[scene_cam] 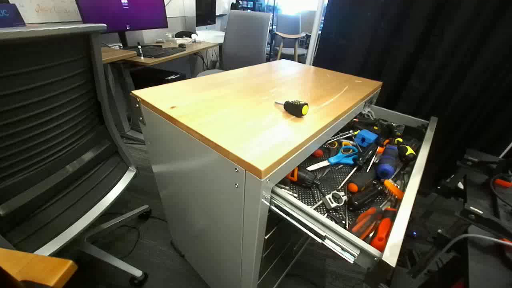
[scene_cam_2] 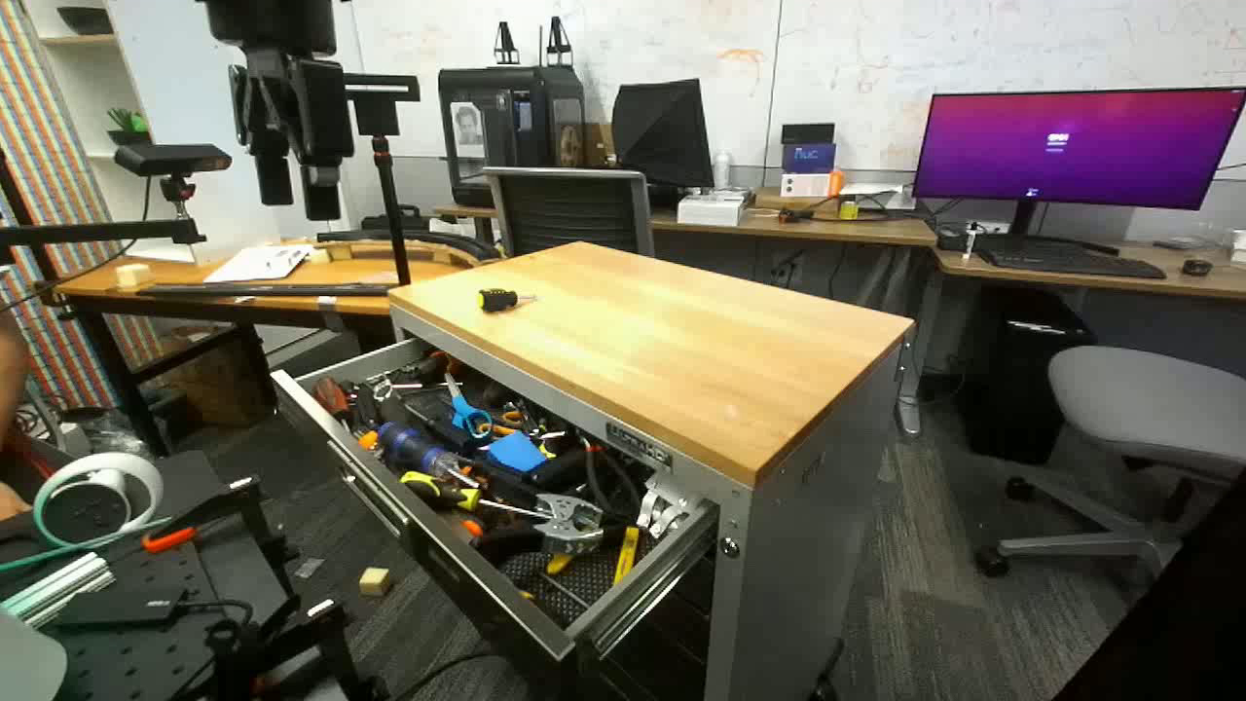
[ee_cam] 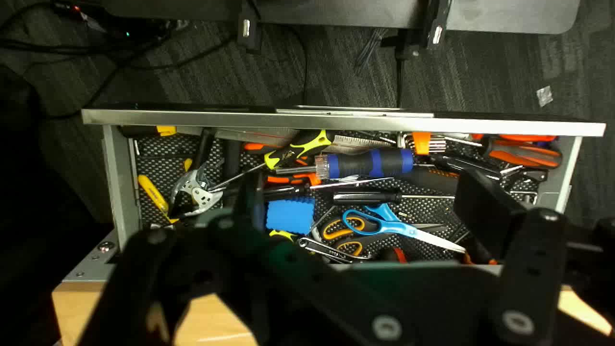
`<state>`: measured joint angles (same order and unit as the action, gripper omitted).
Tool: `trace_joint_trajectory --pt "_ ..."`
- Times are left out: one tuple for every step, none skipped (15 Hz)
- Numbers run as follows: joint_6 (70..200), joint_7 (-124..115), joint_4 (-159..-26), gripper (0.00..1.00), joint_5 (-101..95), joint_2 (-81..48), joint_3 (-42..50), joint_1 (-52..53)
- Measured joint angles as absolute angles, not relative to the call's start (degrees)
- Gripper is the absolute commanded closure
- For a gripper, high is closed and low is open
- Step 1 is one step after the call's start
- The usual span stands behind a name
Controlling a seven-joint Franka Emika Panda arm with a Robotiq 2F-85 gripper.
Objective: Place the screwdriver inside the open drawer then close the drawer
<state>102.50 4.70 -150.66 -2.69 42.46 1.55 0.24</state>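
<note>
The short black screwdriver with yellow on its handle lies on the wooden cabinet top in both exterior views (scene_cam: 296, 108) (scene_cam_2: 498, 300). It does not show in the wrist view. The drawer is pulled out and full of tools in both exterior views (scene_cam: 412, 188) (scene_cam_2: 336, 450), and its front edge shows in the wrist view (ee_cam: 336, 120). My gripper (scene_cam_2: 299, 195) hangs high above the cabinet, pointing down and apart from everything. In the wrist view my gripper (ee_cam: 365, 199) is open, fingers wide apart with nothing held; the drawer's tools show between and beyond them.
The cabinet's wooden top (scene_cam: 224, 104) carries the screwdriver. In the drawer lie blue scissors (ee_cam: 384, 222), a blue block (ee_cam: 289, 216) and a blue-handled tool (ee_cam: 370, 162). A black office chair (scene_cam: 52, 140) stands beside the cabinet. A black cart (scene_cam_2: 156, 584) stands before the drawer.
</note>
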Motion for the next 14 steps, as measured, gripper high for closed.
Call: trace_joint_trajectory --pt "102.58 4.70 -150.55 0.00 -2.69 42.45 1.54 0.24" --pt "102.59 4.70 -150.35 0.00 -2.69 42.48 1.54 0.24" --pt "102.59 4.70 -150.26 0.00 -2.69 42.57 1.54 0.24" --pt "102.59 4.70 -150.21 0.00 -2.69 42.61 1.54 0.24" --pt "102.59 4.70 -150.20 0.00 -2.69 42.60 1.54 0.24" --pt "102.59 4.70 -150.20 0.00 -2.69 42.61 1.54 0.24" --pt "102.58 4.60 -150.33 0.00 -2.69 42.49 1.54 0.24" --pt "102.72 4.25 -150.60 0.00 -2.63 42.03 1.41 0.25" --pt "103.09 3.77 -150.81 0.00 -2.42 41.00 1.00 0.37" --pt "104.36 3.63 -150.79 0.00 -1.62 38.94 0.33 0.95" --pt "106.07 3.08 -150.46 0.00 -0.89 36.07 -0.65 1.86" --pt "107.65 2.43 -149.86 0.00 -0.49 32.73 -1.89 2.85" --pt "108.57 1.78 -148.85 0.00 -0.37 29.19 -3.27 3.88" --pt "109.18 0.96 -147.52 0.00 -0.35 25.66 -4.76 4.85"
